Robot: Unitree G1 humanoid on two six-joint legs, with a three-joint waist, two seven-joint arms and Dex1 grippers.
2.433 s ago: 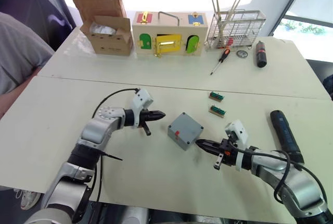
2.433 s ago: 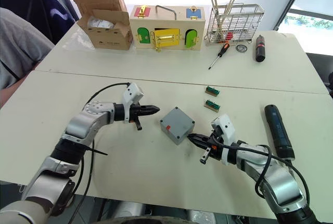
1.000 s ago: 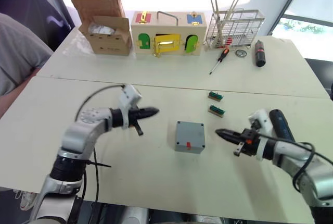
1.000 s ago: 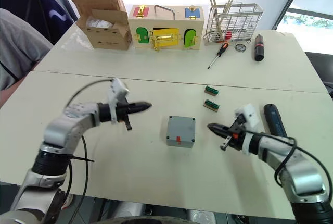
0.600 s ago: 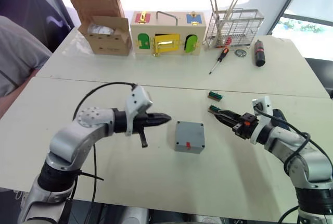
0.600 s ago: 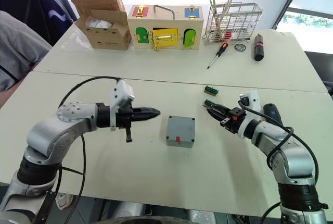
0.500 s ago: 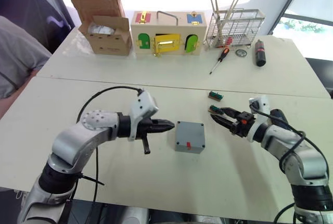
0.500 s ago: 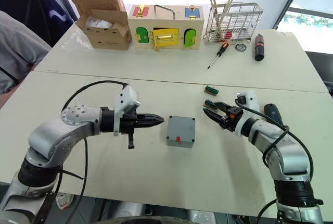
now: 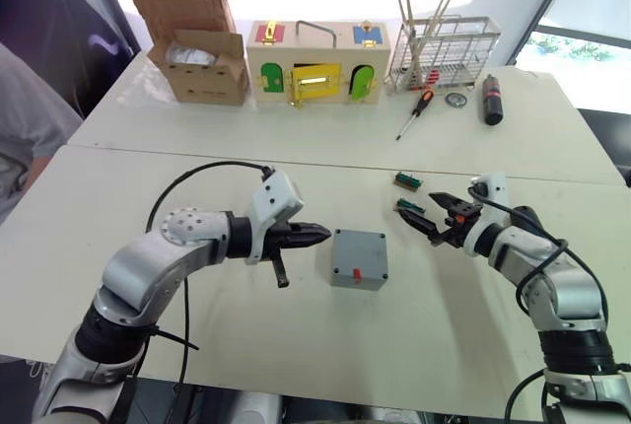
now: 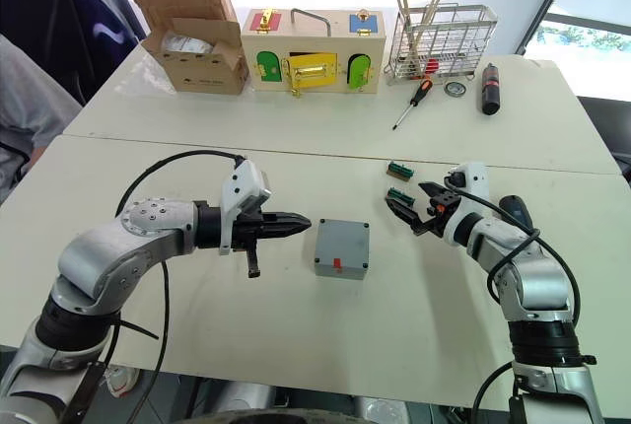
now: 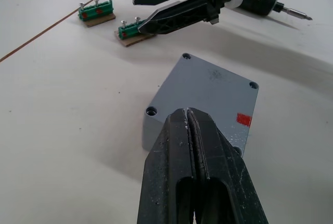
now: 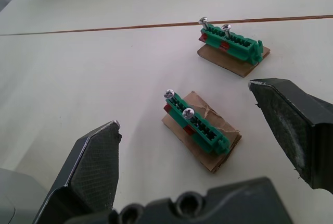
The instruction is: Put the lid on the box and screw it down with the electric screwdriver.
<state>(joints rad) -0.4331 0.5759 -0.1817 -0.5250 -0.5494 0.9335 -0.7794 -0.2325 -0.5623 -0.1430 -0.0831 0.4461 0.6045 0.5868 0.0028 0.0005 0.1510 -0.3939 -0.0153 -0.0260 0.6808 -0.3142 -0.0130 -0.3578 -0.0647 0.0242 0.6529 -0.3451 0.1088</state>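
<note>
The grey box [image 9: 359, 258] stands in the middle of the near table with the lid [image 11: 208, 91] lying on top of it, corner screw holes showing and a red mark [image 11: 243, 119] on its near side. My left gripper [image 9: 325, 236] is shut and empty, its tip just left of the box. My right gripper [image 9: 426, 209] is open, its fingers either side of a green screw holder [image 12: 197, 125] with two screws upright in it. The electric screwdriver [image 10: 513, 211] lies on the table behind my right forearm, mostly hidden.
A second green screw holder [image 9: 408, 181] lies just beyond the first. Along the far table stand a cardboard carton [image 9: 202, 49], a wooden box with coloured doors [image 9: 320, 61] and a wire rack [image 9: 439, 49], with a red-and-black hand screwdriver [image 9: 419, 111] and a black cylinder [image 9: 494, 101]. A person [image 9: 30, 118] sits at the far left.
My right gripper has swung from beside the box up to the near green screw holder and opened wide. My left gripper has moved right until its tip is close to the box.
</note>
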